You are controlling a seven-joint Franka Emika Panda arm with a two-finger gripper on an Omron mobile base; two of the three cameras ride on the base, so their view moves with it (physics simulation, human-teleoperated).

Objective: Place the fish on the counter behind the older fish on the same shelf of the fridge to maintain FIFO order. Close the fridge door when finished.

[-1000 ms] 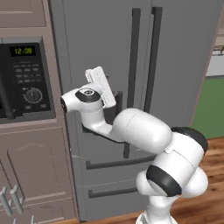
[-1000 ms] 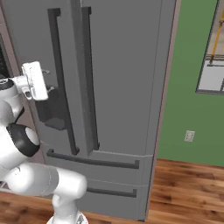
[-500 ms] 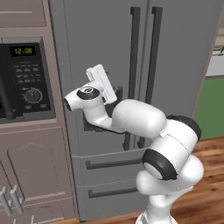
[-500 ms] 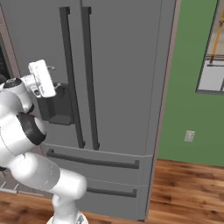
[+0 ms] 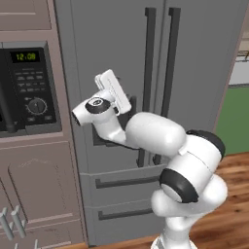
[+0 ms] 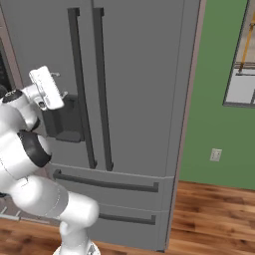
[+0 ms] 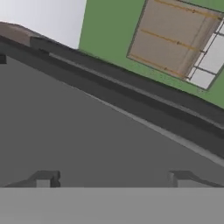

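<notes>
In front of the closed fridge — a tall grey double-door unit with two dark vertical bar handles side by side at the door seam and two drawers with dark horizontal pulls below.

Arm: white, folded, wrist raised beside the dark recessed dispenser panel in the left door.

Gripper: in the hand view the two dark finger tips stand wide apart with nothing between them — open and holding nothing. That view looks slantwise along the grey door face, with the pair of dark handles crossing as diagonal bars.

Fridge doors: both shut, seam closed in the left and right base views. The fish, the older fish and the shelf cannot be seen in these views.

Left of the fridge, left base view: black-fronted wall oven with a green digital readout and a round dial, set in brownish-mauve cabinetry; silver bar handles at the lower corner.

Right of the fridge, right base view: green wall with a white outlet, a window and wooden plank floor.
</notes>
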